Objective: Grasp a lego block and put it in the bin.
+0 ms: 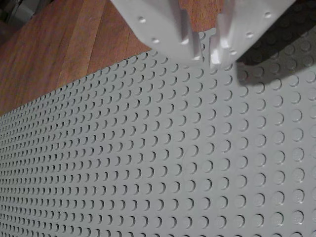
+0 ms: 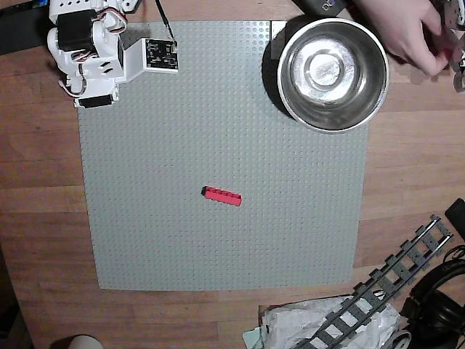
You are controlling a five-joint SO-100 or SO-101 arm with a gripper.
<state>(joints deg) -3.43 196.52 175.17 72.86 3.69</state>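
The red lego block [image 2: 222,195] lies flat near the middle of the grey studded baseplate [image 2: 160,240], seen only in the overhead view. The steel bowl [image 2: 293,86] stands empty at the baseplate's top right corner. The arm [image 2: 94,51] is folded at the top left corner, far from both. In the wrist view my gripper [image 1: 206,53] hangs over the baseplate's edge [image 1: 148,163]; its white fingers stand close together with only a narrow slit and hold nothing. The block and bowl are out of the wrist view.
A person's hand [image 2: 403,29] reaches in at the top right, beside the bowl. A grey toy rail track [image 2: 396,280], a crumpled plastic bag [image 2: 320,323] and black cables [image 2: 443,298] lie at the bottom right. Wooden tabletop [image 1: 54,44] surrounds the baseplate.
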